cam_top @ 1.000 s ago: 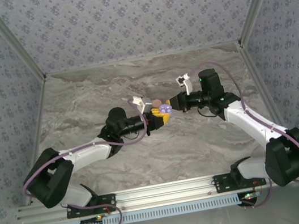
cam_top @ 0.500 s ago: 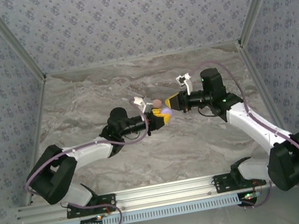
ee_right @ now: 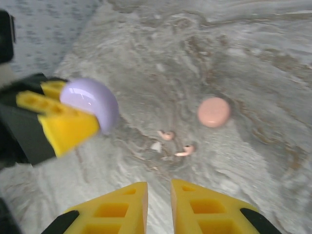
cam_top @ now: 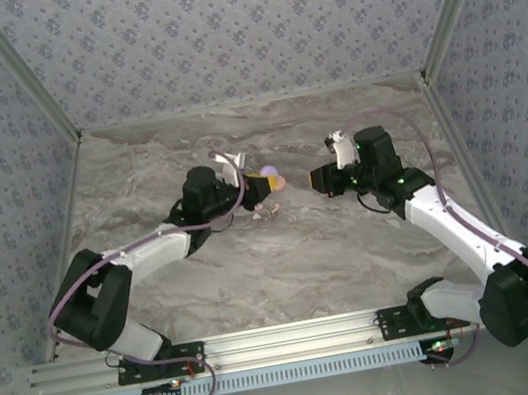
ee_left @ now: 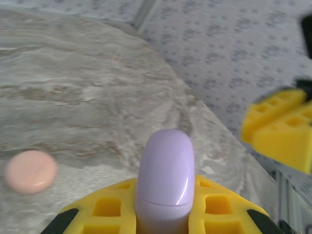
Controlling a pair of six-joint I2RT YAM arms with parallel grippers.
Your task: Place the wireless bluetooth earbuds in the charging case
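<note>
A grey marbled table (cam_top: 353,243) sits boxed in by walls (cam_top: 216,33) papered with a small blue flower print.

The left gripper (ee_left: 163,195) has its yellow fingers (ee_left: 112,207) pressed against both sides of the charging case (ee_left: 165,165), a smooth lilac pod. The case stands upright between them and is lifted clear of the table. A thin seam runs across the case near the fingers, and from the left wrist view it looks closed, though I cannot be sure.

The right gripper (ee_right: 159,195) holds nothing. Its fingers (ee_right: 122,209) are only a little apart, with bare table showing through the narrow gap.

The earbuds (ee_right: 166,135) are in the case. Another pair lies on the table as tiny pale bits, a second one (ee_right: 185,150) close by the first, too small to make out their shape. They are just beyond the right fingertips, well apart from the raised case and near a pink disc (ee_right: 213,111) that lies flat on the table.

Both earbuds are seated. The step in hand appears to be carrying the case away with the left arm, now that the right gripper has backed off.

The next move likely calls for the left arm to take the case to the back left of the table.
</note>
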